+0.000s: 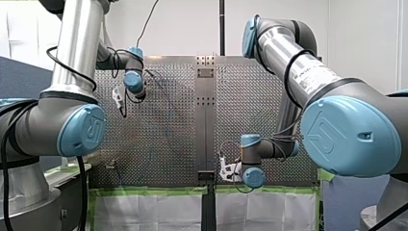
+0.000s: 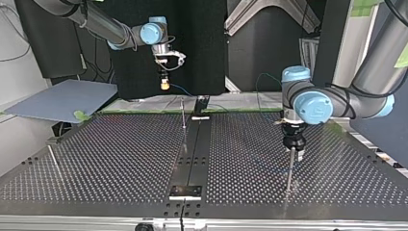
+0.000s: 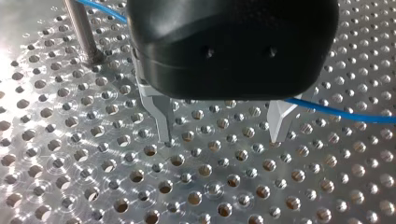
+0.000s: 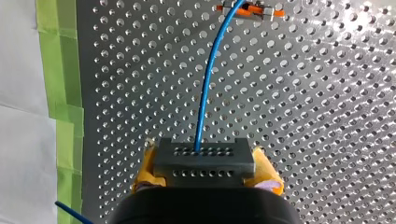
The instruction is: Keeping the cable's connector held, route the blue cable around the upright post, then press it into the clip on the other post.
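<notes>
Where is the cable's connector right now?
In the right wrist view the connector is clamped between my right gripper's yellow pads, with the blue cable running from it ahead to an orange fitting.

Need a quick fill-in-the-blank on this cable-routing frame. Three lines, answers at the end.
1. My right gripper is shut on the grey ____.
2. The cable running ahead from it to the orange-and-metal piece is ____ in colour.
3. My left gripper has its metal fingers ____, with nothing between them.
Missing words: connector; blue; open.
</notes>
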Robot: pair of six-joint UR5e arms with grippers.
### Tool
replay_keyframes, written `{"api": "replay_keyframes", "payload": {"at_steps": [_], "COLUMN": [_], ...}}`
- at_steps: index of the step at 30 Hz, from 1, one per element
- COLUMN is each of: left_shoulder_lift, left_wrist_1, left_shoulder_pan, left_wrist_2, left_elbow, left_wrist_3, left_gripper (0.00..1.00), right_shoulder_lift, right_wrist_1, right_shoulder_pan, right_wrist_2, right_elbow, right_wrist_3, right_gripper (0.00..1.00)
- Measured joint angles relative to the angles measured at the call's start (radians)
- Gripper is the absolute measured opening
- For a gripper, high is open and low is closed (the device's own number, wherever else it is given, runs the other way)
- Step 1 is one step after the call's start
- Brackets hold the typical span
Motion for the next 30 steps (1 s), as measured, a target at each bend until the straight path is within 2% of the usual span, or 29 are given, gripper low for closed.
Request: {"api": "replay_keyframes", "payload": {"at_steps": [14,24,30], "left_shoulder_lift": [0.000,-0.001,-0.001], "left_wrist_1": [-0.037,-0.034,0.003], "left_shoulder_pan": [-0.007,-0.002,0.005], "left_wrist_2": [-0.012,0.020,0.056], "left_elbow": [0.000,-0.001,-0.023], "left_wrist_3": [-0.108,-0.195,-0.246], "left_gripper": [1.00,1.00,1.00], "right_shoulder_lift": [0.000,0.000,0.000], "right_wrist_1": [0.002,0.004,0.003], "right_shoulder_pan": [-0.004,-0.005,-0.005], "right_wrist_2": [-0.014,-0.014,-0.014], "right_elbow": [0.000,0.000,0.000], "right_wrist_3": [-0.001,0.001,0.002], "right_gripper": [0.00,0.00,0.00]}}
